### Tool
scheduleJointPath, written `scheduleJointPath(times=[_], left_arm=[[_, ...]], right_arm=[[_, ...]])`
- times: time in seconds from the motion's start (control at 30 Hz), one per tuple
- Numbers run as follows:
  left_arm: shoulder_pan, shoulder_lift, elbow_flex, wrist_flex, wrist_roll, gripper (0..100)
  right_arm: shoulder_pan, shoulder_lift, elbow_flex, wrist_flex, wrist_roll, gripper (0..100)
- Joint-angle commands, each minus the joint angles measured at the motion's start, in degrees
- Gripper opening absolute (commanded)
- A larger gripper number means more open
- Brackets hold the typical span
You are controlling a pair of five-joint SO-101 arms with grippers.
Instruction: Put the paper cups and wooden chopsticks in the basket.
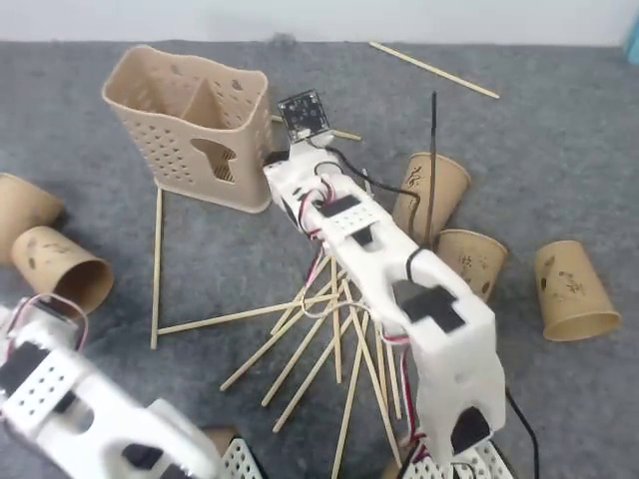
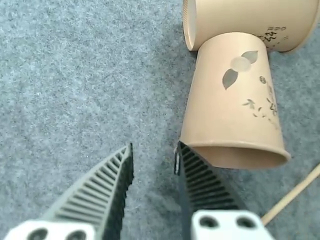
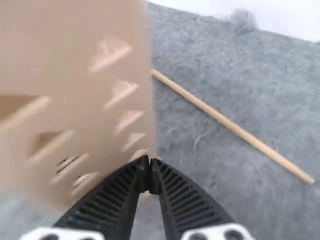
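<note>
The tan perforated basket (image 1: 190,125) stands at the back left, its wall (image 3: 75,100) close in front of my right gripper (image 3: 149,165), which is shut with nothing visible between its fingers. In the high view that gripper (image 1: 274,160) sits at the basket's right corner. A chopstick (image 3: 230,125) lies on the carpet just beyond it. My left gripper (image 2: 152,155) is open above bare carpet, right beside the mouth of a paper cup (image 2: 232,110) lying on its side; a second cup (image 2: 250,22) lies behind it. Those cups (image 1: 62,264) (image 1: 20,205) lie at the left edge.
Three more cups (image 1: 429,190) (image 1: 471,261) (image 1: 572,289) lie on the right. Several chopsticks (image 1: 329,339) fan out in the middle under the right arm, one (image 1: 157,264) lies below the basket, another (image 1: 434,70) at the far back. A black cable (image 1: 432,160) rises near the right cups.
</note>
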Motion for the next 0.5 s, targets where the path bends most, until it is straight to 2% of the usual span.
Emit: scheduleJointPath(times=[0.0,0.27,0.47], left_arm=[[0.35,-1.23,-1.71,-0.18,0.70,13],[0.35,-1.23,-1.71,-0.18,0.70,13],[0.26,-1.23,-1.71,-0.18,0.70,13]], right_arm=[[2.59,2.51,-8.79,-0.40,1.58,0.8],[3.74,4.44,-13.89,5.58,1.41,0.8],[3.82,-5.58,-13.71,25.54,-1.85,0.8]])
